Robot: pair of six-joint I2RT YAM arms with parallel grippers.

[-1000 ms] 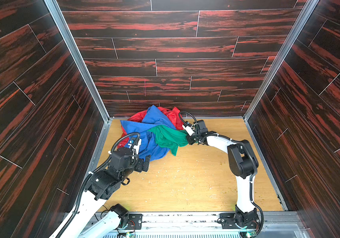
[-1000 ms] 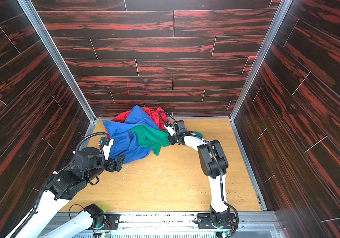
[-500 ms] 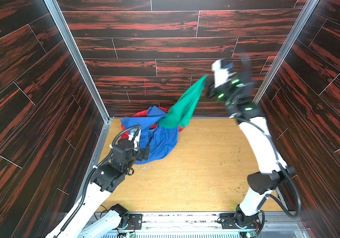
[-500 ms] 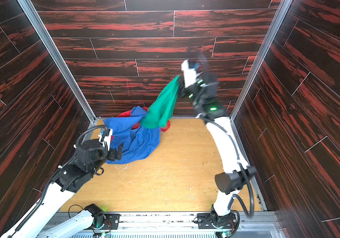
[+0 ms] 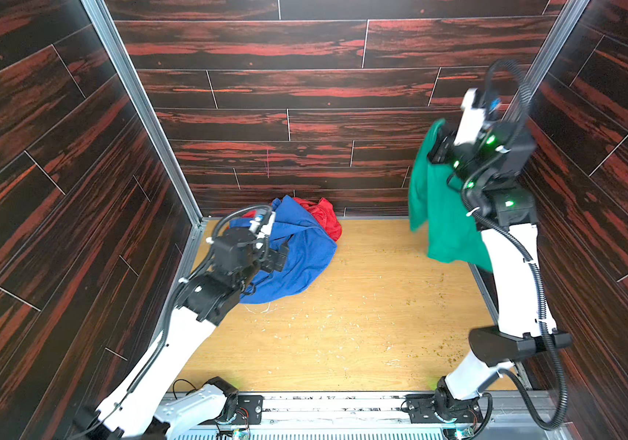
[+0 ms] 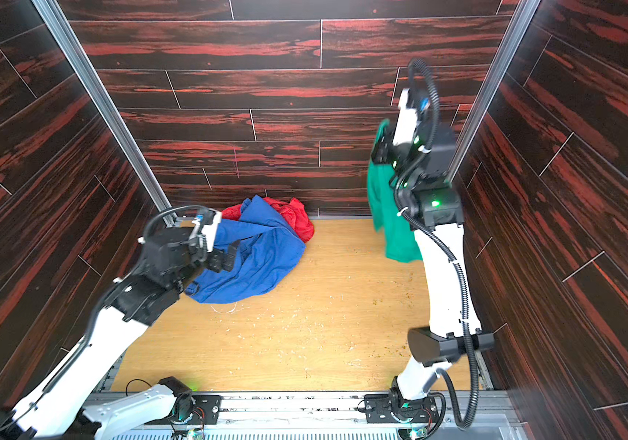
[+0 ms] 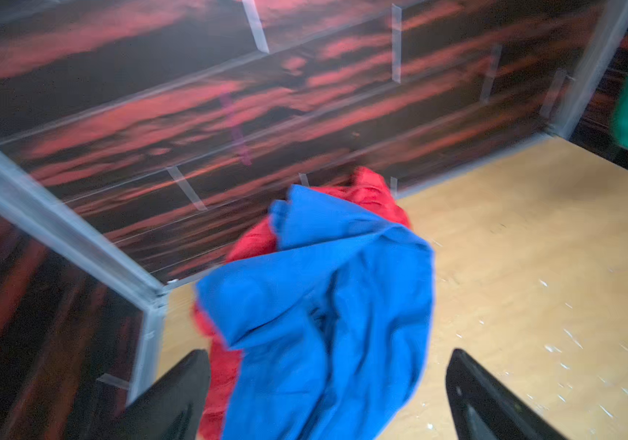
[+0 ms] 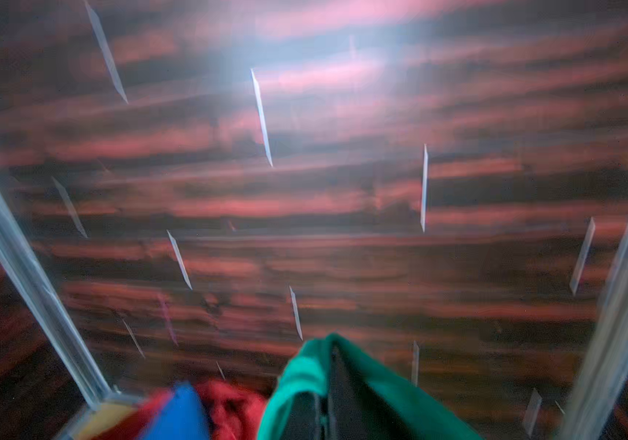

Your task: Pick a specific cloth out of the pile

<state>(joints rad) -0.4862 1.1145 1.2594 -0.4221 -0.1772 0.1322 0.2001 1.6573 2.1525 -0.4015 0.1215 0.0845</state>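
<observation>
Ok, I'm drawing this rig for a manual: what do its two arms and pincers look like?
Both arms, left arm and right arm, have white links between black joint housings. A black ribbed cable hose loops along the right one, and green lights glow at its joints. The left pincer has black tapered fingers.

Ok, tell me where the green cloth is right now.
In both top views the green cloth hangs at the right, held high by the right gripper beside the right wall, clear of the pile at back left.
</observation>
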